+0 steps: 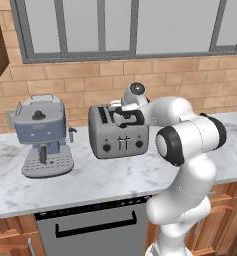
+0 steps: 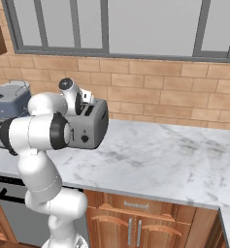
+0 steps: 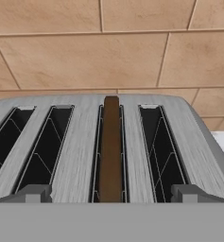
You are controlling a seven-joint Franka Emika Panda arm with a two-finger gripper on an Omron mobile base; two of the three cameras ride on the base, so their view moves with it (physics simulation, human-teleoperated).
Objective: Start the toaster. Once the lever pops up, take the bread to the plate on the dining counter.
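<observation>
**kitchenbot_fan:** So where was the end effector? From the left base camera I could only see the wrist sitting over the toaster.

**panda_watcher:** Yep, it hung right above the toaster's top, fingers spread wide apart, nothing between them. In the hand camera one fingertip was at about 8 o'clock and the other at 4 o'clock, either side of the third slot.

**kitchenbot_fan:** And the bread?

**panda_watcher:** Down in that third slot, a thin brown slice standing on edge, dead centre. The other three slots were dark.

**kitchenbot_fan:** Toaster's spot?

**panda_watcher:** On the marble bench against the brick wall. The blue-grey espresso machine stood at its 9 o'clock in the left base camera, near but apart. Both little levers were on the front between the two black knobs.
</observation>
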